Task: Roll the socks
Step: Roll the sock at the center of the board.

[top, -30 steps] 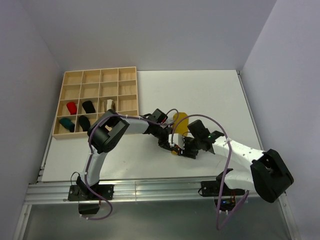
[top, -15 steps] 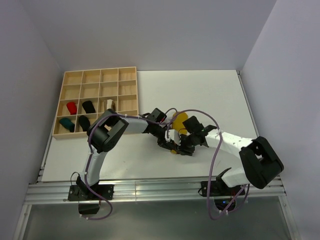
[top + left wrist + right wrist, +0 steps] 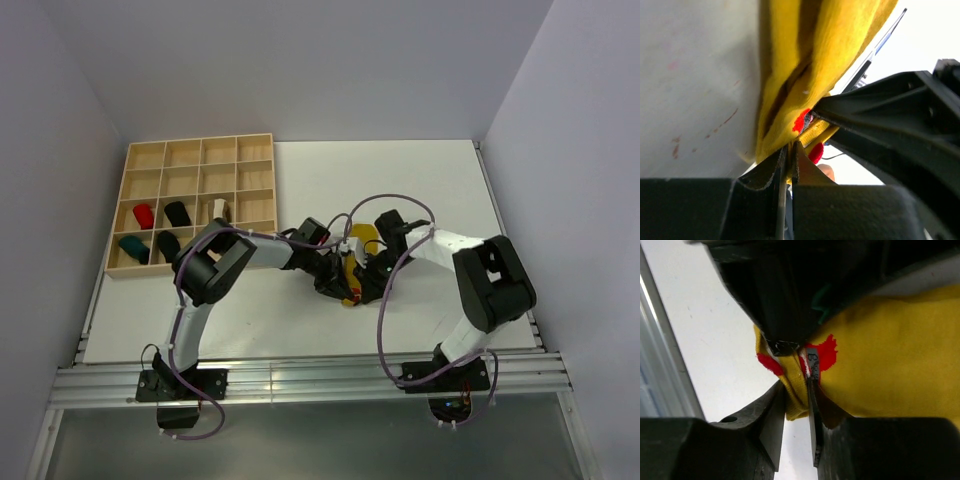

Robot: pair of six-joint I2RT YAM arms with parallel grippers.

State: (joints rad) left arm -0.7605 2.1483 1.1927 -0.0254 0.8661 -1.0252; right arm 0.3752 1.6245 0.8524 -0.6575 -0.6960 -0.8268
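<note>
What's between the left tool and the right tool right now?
The yellow sock: left tool and right tool each pinch its red-marked edge, clearest in the wrist views.

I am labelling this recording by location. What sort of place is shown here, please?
Most likely a robotics lab test cell, not a home: a bare white table closed in by plain grey walls, an aluminium rail carrying the arm bases, and a wooden divider tray for sorting.

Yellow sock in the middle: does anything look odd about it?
Slightly. The yellow sock is crumpled, not flat or rolled: both the left gripper and right gripper pinch the same red-marked end, crowding each other. No damage shows.
</note>
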